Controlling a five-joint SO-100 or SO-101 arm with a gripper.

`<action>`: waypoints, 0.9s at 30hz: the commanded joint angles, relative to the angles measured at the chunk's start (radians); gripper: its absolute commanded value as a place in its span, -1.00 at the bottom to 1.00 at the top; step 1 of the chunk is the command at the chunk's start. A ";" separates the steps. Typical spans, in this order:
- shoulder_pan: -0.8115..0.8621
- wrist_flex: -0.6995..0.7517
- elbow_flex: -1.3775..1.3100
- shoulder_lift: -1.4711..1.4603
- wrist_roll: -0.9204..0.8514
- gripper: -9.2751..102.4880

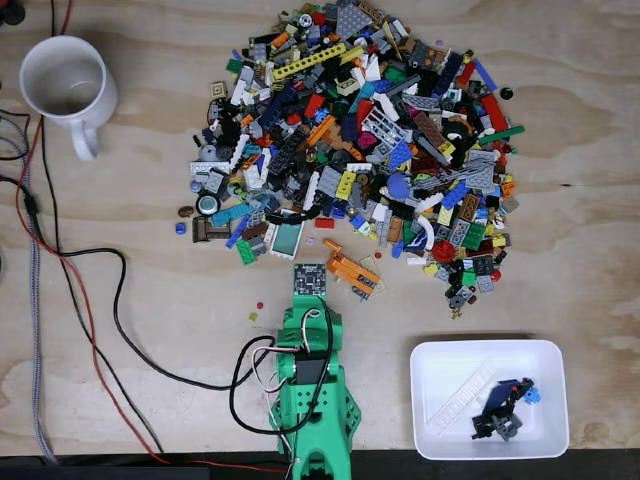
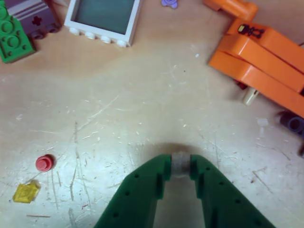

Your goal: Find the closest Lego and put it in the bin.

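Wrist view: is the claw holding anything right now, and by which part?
Yes. The claw pinches a small pale greyish piece between its fingertips; the piece is too small and blurred to tell which part is gripped.

You had even, bright light in the fixed view with short shadows; the wrist view was soft, glaring on the table (image 2: 156,109).

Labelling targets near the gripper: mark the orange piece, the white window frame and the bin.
orange piece (image 2: 266,59), wrist view, on its upper slanted face.
white window frame (image 2: 97,32), wrist view, on its lower white edge.
bin (image 1: 430,360), fixed view, on its bare floor near the left corner.
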 commanded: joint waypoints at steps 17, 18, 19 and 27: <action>-0.023 0.017 -0.012 -0.005 0.003 -0.84; -0.023 0.017 -0.012 -0.005 0.003 -0.84; -0.023 0.017 -0.012 -0.005 0.003 -0.84; -0.034 0.017 -0.012 -0.005 0.005 -0.84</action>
